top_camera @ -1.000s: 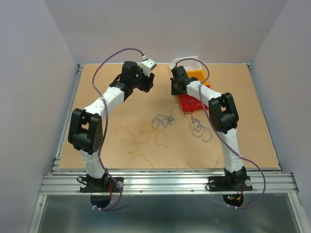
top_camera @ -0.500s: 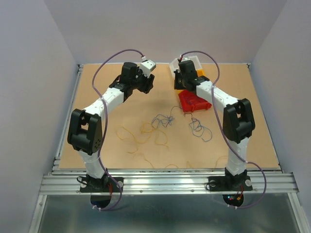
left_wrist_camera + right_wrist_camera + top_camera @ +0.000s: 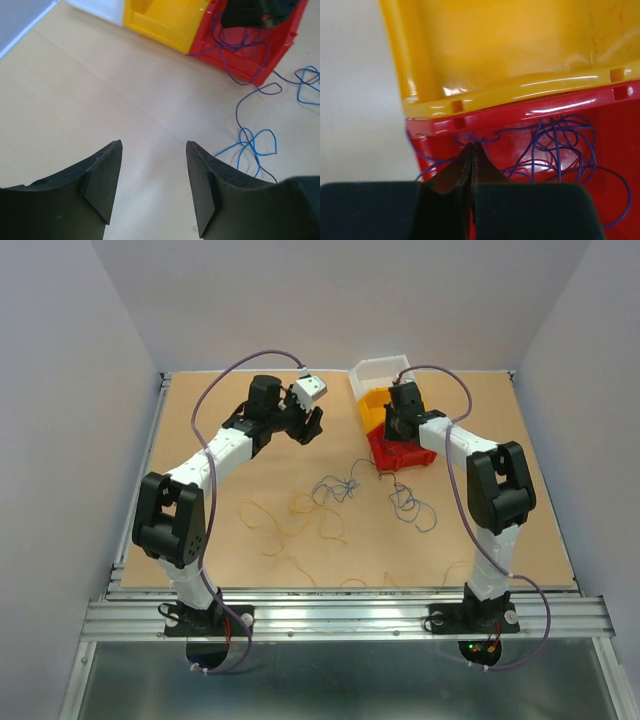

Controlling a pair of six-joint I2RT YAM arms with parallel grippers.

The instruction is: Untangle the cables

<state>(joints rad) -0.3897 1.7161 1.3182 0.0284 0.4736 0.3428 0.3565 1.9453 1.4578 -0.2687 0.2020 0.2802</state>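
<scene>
Thin cables lie on the table: yellow strands (image 3: 290,512), a blue tangle (image 3: 335,488) and a blue-purple loop (image 3: 412,506). More purple cable (image 3: 555,150) is coiled in the red bin (image 3: 405,454) and trails over its rim to the table (image 3: 250,95). My right gripper (image 3: 396,430) is over the red bin. Its jaws (image 3: 472,146) are shut, with a purple strand pinched at the tips. My left gripper (image 3: 312,422) is open and empty (image 3: 154,146) above bare table, left of the bins. The blue cable (image 3: 255,146) lies to its right.
A yellow bin (image 3: 374,406) and a white bin (image 3: 378,374) stand behind the red bin at the back of the table. The yellow bin (image 3: 495,45) looks empty. The table's back edge (image 3: 330,373) and left rail (image 3: 140,480) bound the area.
My right gripper has swung right, from left of the bins to over the red bin. My left gripper has shifted slightly right and toward the table's front.
</scene>
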